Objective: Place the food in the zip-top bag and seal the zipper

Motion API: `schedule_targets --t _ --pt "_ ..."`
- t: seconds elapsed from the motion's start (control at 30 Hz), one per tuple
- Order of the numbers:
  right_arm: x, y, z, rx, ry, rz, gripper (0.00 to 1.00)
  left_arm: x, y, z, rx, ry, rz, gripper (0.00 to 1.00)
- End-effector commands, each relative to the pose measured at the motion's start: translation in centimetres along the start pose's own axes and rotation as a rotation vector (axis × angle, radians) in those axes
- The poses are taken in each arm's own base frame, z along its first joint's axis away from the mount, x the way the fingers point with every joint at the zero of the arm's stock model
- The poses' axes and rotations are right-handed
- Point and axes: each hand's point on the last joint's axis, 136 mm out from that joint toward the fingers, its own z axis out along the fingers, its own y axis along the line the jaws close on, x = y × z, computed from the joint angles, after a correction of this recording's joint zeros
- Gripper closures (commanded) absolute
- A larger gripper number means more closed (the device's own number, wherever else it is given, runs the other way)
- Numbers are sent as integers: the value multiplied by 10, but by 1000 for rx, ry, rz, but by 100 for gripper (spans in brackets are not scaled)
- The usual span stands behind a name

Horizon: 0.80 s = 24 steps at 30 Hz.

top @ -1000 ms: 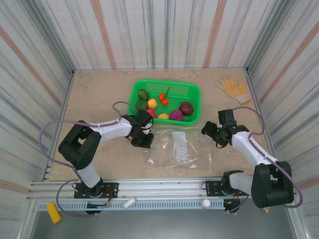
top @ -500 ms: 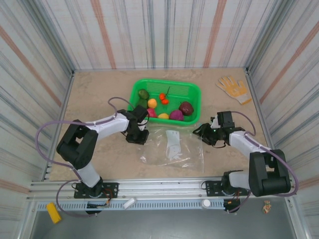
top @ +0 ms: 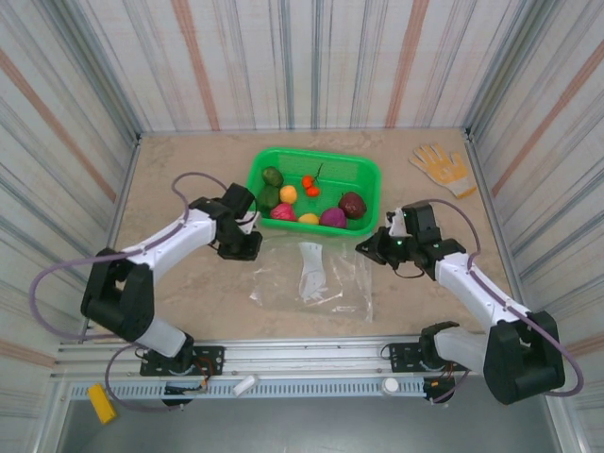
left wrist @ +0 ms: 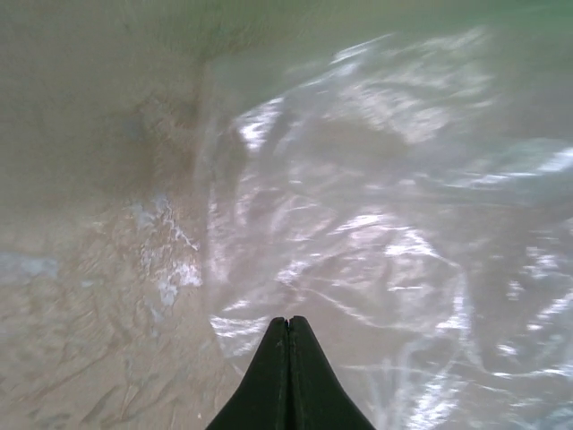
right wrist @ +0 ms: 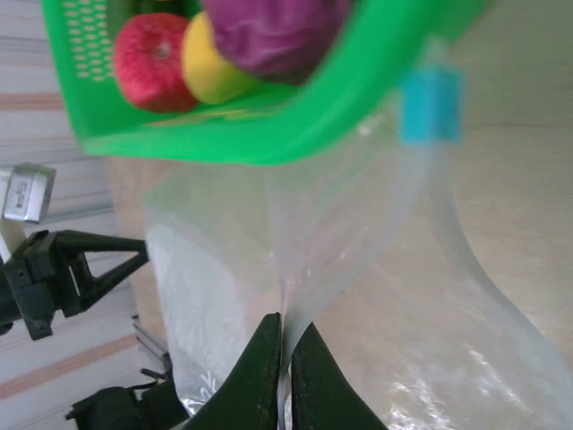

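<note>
left gripper: jaws pressed flat together, holding nothing, just above the left part of the bag.
right gripper: narrow, clamped on the bag's far-right edge.
bag: lies flat on the table, spanning the gap between my two grippers. There is a white insert in its middle.
food: every piece I see sits in the basket, just beyond both sets of fingertips.
edges: the basket's near rim runs close past the left gripper, and its near-right corner is just beyond the right one. The bag's far edge lies right along that rim.
room, left: bare table outward of the left gripper, all the way to the striped wall.
room, right: bare table outward of the right gripper. The glove is well beyond it, by the far-right corner.
room, near: an open strip between the bag's near edge and the arm bases.
top view gives: the bag's whole outline, both arms and the basket's full rim.
left wrist gives: black fingertips meeting over crinkled film. The bag's side edge is left of them, with bare table past it.
right wrist gives: a sheet of film rising between the fingers, and a blue slider against the basket's rim.
zipper: a clear strip running from the slider back past the right of the fingers. I can't tell whether it is sealed.
</note>
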Motion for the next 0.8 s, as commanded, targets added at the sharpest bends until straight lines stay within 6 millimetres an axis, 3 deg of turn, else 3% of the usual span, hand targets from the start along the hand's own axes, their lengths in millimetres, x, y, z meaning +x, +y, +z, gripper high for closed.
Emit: schedule_targets --t 0.0,0.17,0.27,0.5,0.6,0.77 --pt "-4 52 -8 -84 -48 9 91 -8 -18 -56 55 -125 11 97" --pt "6 115 -10 -154 -74 -46 91 0 -72 -116 138 -226 87 80" --pt "12 142 -7 -177 -86 -54 93 10 -104 -138 168 -253 136 66" --pt "23 174 3 -119 -136 14 97 22 -126 -153 172 -273 2 59" --pt "33 188 8 -132 -122 12 97 25 -146 -164 185 -314 12 44" --pt "43 205 5 -162 -132 2 98 29 -160 -166 150 -309 7 42"
